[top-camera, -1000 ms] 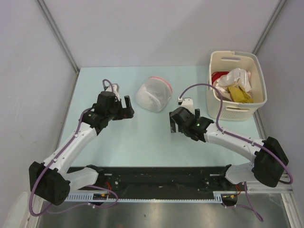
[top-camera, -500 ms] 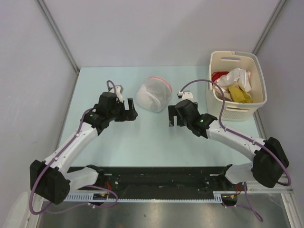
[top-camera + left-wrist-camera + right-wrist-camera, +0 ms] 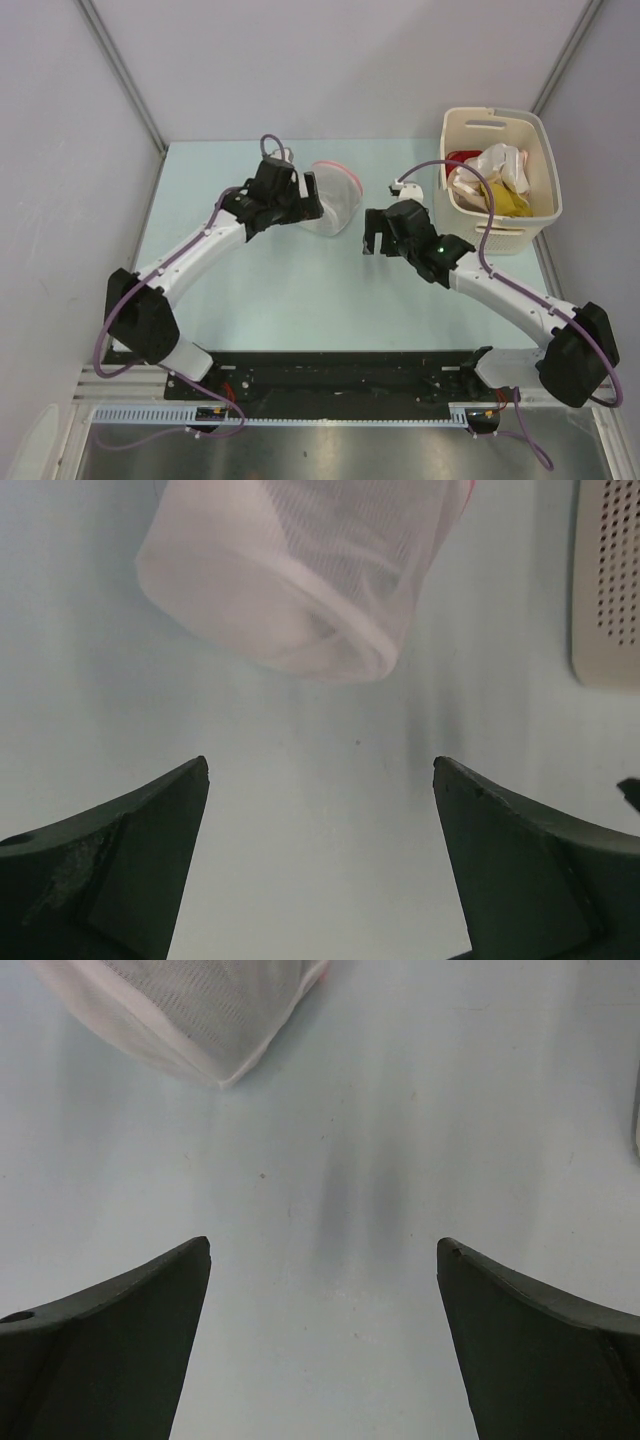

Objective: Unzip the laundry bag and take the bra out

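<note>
The laundry bag [image 3: 338,192] is a white mesh pouch with pink trim, lying at the back middle of the table. In the left wrist view the laundry bag [image 3: 290,570] lies just ahead of the fingers, and in the right wrist view only a corner of the laundry bag [image 3: 190,1010] shows at the upper left. My left gripper [image 3: 307,208] is open over the pouch's left side, and between its fingertips [image 3: 320,765] there is only bare table. My right gripper [image 3: 373,240] is open a little right of the pouch, its jaws [image 3: 325,1245] empty over the table. The bra is hidden.
A cream slotted basket [image 3: 470,225] stands at the back right with white, yellow and red clothes [image 3: 495,180] in it. Its perforated wall [image 3: 608,580] shows at the right edge of the left wrist view. Grey walls close the table at the back and sides.
The left arm has swung up and to the right, from left of the pouch to over its left side. The right gripper has moved slightly back toward the pouch. Both stayed open.
</note>
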Robot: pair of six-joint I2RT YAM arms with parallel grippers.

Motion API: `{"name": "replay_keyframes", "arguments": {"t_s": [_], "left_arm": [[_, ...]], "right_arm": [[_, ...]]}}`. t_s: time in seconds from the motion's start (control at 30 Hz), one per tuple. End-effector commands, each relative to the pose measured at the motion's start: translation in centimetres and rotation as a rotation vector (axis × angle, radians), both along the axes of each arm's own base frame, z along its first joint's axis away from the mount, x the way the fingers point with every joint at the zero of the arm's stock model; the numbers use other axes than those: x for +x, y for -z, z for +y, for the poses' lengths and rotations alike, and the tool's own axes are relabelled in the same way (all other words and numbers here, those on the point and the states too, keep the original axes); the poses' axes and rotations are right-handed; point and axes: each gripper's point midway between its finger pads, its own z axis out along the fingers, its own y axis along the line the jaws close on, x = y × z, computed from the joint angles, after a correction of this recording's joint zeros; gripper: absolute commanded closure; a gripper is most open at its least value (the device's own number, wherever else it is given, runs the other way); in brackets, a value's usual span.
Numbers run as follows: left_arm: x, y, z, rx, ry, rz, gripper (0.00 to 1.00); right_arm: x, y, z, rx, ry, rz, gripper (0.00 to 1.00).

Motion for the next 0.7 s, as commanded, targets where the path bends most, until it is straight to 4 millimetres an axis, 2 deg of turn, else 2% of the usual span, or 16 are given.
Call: {"name": "replay_keyframes", "arguments": {"t_s": [0.0, 0.03, 0.07, 0.13, 0.23, 0.27, 0.37, 0.4, 0.47, 0.5, 0.57, 0.6, 0.67], "left_arm": [[3.1, -2.6, 0.4, -0.063, -0.236, -0.061, 0.01], [3.8, -0.8, 0.3, -0.032, -0.267, -0.018, 0.01], [4.0, -1.4, -0.1, -0.039, -0.298, 0.003, 0.01], [4.8, -0.6, -0.4, -0.01, -0.337, 0.023, 0.0], [6.5, 0.6, -2.5, -0.012, -0.343, 0.012, 0.01], [7.1, 1.6, -3.3, -0.007, -0.351, 0.021, 0.03], [7.7, 3.0, -3.4, 0.035, -0.381, 0.061, 0.16], [7.8, 4.3, -3.4, 0.064, -0.387, 0.088, 0.29], [7.5, 4.7, -3.1, 0.095, -0.384, 0.109, 0.44], [7.3, 4.1, -3.0, 0.097, -0.377, 0.1, 0.65], [7.0, 3.4, -2.5, 0.12, -0.335, 0.078, 0.84], [6.7, 1.6, -2.6, 0.104, -0.297, 0.042, 1.0], [6.1, 0.8, -2.5, 0.126, -0.195, 0.011, 1.0]], "right_arm": [[-0.5, -2.5, -0.7, 0.001, 0.042, -0.039, 0.0], [-0.8, -2.2, -0.5, -0.005, 0.038, -0.034, 0.0], [-0.9, -2.2, -0.5, -0.007, 0.037, -0.033, 0.0], [-1.4, -1.9, -0.2, -0.012, 0.034, -0.024, 0.0], [-1.8, -1.4, -0.1, -0.022, 0.031, -0.011, 0.0], [-2.0, -1.2, 0.0, -0.022, 0.031, -0.005, 0.0], [-2.5, -1.1, 0.2, -0.024, 0.032, 0.001, 0.0], [-2.7, -1.1, 0.1, -0.023, 0.034, 0.002, 0.0], [-3.0, -0.9, 0.0, -0.034, 0.037, 0.007, 0.0], [-3.0, -0.9, -0.2, -0.034, 0.042, 0.009, 0.0], [-3.1, -1.1, -0.4, -0.034, 0.048, 0.002, 0.0], [-2.9, -1.2, -0.5, -0.031, 0.049, -0.002, 0.0], [-2.7, -2.1, -0.4, 0.001, 0.042, -0.021, 0.0]]}}
